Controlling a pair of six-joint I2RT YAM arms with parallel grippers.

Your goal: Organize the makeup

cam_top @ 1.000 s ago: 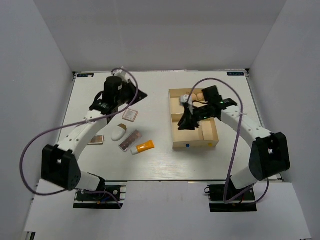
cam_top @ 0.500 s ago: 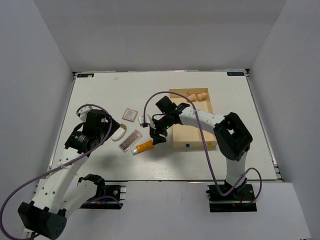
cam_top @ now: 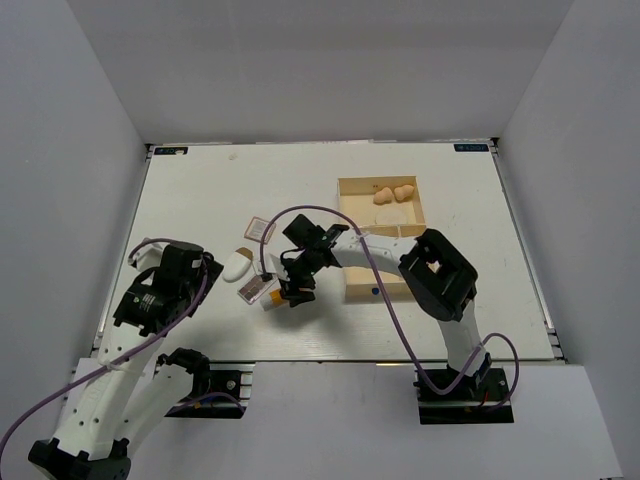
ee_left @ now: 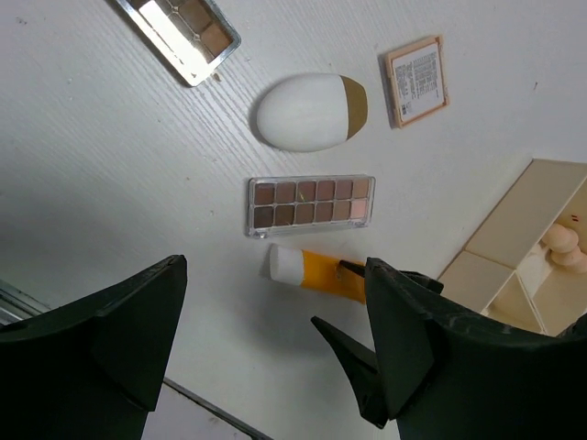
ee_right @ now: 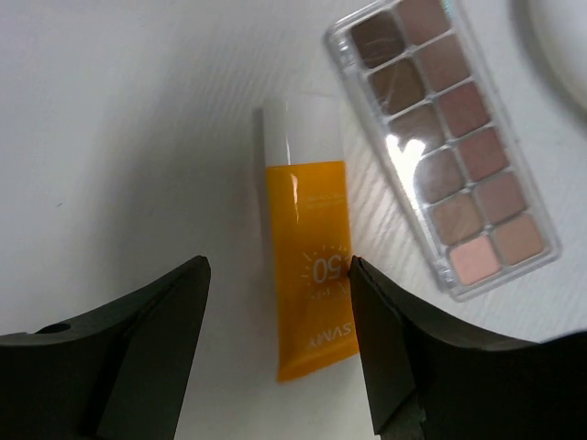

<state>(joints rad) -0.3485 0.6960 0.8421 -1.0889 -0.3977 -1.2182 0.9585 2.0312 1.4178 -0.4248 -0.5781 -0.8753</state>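
Our right gripper [ee_right: 275, 275] stands open astride the orange white-capped plastic tube [ee_right: 305, 247], toward the near edge of the white surface [ee_right: 110, 137], beside the long brown-pink palette [ee_right: 449, 147]; our left gripper [ee_left: 275, 302] hangs open.

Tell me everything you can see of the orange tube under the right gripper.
The orange tube looks like glossy plastic, with a white cap and white print reading "50". It lies flat on the white table, close beside the eyeshadow palette, between the fingers of the open right gripper, which seem not to touch it.
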